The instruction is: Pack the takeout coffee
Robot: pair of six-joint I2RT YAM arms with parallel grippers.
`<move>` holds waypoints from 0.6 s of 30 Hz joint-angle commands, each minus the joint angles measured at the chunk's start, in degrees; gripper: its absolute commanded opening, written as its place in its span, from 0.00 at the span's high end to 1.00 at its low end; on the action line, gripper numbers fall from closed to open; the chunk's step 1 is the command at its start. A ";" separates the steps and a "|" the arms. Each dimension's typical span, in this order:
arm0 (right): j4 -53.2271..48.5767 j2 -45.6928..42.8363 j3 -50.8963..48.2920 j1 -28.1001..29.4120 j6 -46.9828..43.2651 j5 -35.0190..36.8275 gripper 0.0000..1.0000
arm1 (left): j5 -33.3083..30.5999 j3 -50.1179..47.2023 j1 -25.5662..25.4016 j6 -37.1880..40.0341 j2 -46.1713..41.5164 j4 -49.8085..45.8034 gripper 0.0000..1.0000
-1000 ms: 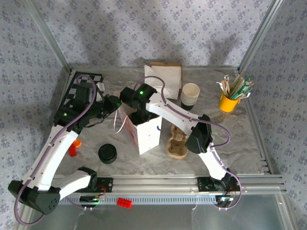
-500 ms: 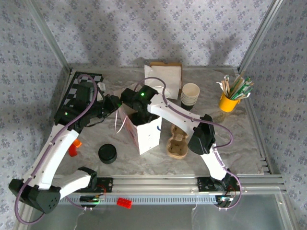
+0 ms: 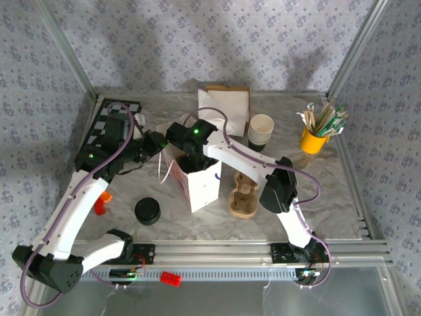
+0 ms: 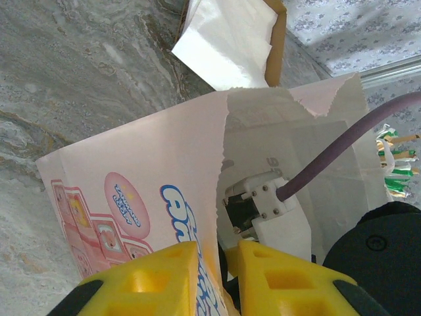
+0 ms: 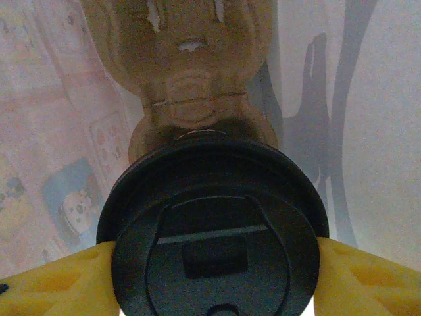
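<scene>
Takeout coffee [image 5: 214, 243] in right pincer [image 5: 214, 276] inside paper bag [image 4: 131, 171], left pincer [image 4: 223, 260] on rim

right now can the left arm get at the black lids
Probably not without letting go: the left gripper is shut on the rim of the bag, holding it open. The lids lie uncovered nearby, so that grip looks like the only thing in the way.

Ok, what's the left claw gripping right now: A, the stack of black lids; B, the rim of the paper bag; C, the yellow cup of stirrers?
B: the left claw has a yellow finger on each side of the paper bag wall at its open top.
</scene>
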 commanded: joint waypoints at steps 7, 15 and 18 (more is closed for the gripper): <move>1.87 -2.11 -2.82 -0.13 -0.85 1.45 0.35 | 1.28 1.52 -0.29 1.45 -0.22 -0.18 0.74; 1.66 -2.47 -3.01 -0.25 -1.25 2.75 0.35 | 1.46 2.32 -0.28 2.53 0.31 -1.19 0.74; 1.65 -1.73 -2.85 -0.46 -1.38 2.53 0.35 | 1.76 2.23 -0.35 2.38 0.31 -0.59 0.75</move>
